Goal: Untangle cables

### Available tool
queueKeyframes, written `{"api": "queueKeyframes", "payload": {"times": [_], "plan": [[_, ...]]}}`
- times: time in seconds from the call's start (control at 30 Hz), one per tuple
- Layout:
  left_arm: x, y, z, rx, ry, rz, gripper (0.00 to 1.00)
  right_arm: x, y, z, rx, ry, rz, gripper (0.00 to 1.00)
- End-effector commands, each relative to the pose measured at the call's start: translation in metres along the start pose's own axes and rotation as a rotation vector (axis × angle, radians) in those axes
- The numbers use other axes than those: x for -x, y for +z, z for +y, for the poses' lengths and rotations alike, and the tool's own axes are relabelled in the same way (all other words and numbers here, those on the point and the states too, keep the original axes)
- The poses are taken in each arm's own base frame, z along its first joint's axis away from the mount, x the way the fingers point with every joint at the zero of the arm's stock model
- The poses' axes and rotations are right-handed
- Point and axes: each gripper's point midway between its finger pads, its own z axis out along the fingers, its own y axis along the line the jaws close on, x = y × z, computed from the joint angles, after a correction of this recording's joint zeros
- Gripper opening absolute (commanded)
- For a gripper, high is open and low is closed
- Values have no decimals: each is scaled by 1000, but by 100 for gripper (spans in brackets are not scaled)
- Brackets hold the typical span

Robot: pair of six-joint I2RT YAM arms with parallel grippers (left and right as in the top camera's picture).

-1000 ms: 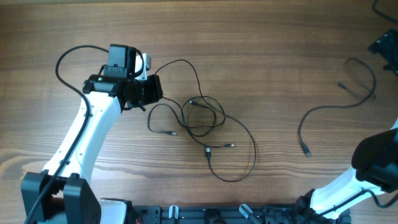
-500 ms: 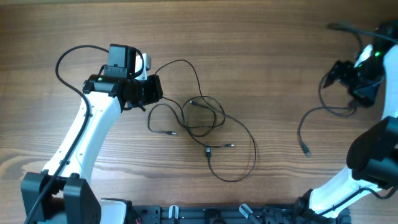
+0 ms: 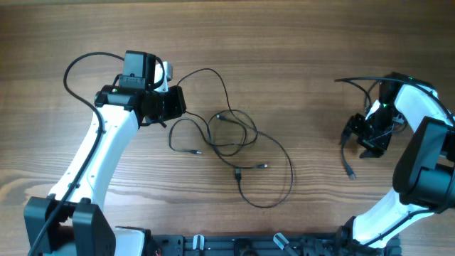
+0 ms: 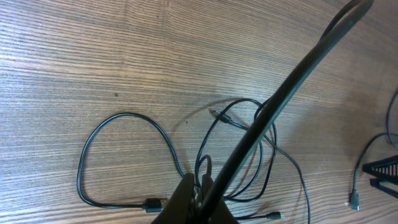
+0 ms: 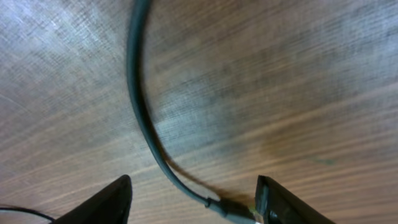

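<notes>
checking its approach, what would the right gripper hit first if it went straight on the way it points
Probably the thin black cable lying between the open jaws of the right gripper, then the brown wooden table just beneath it; depth is hard to judge from the wrist view.

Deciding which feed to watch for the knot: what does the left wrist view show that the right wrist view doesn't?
Left wrist only: the cable bunch in loose loops, and the left tool shut on one strand of it. Right wrist only: the right tool, open, straddling the lone cable close up. Both: the wooden table; the lone cable also shows small at the left wrist view's right edge.
</notes>
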Motion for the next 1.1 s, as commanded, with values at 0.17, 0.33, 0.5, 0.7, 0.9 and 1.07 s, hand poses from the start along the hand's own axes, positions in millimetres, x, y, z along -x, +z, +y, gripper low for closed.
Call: {"api": "queueKeyframes", "payload": {"times": [0.17,0.33,0.5,0.7,0.9,1.07], "plan": [[-3,1,2,11,-2,14,4,0,5,-12,-75,72,-3,52],[-3,1,2,10,-2,13,4,1,5,-14,-88,90,-11,52],[-3,1,2,10,-2,13,4,6,5,-18,-111,88,-34,50],[-3,1,2,10,-2,13,4,10,5,-17,-106,86,-50,29],[-3,1,2,10,-2,13,4,12,5,-11,-71,83,-54,26],[-3,1,2,10,-2,13,4,10,26,21,58,-44,-63,34]]}}
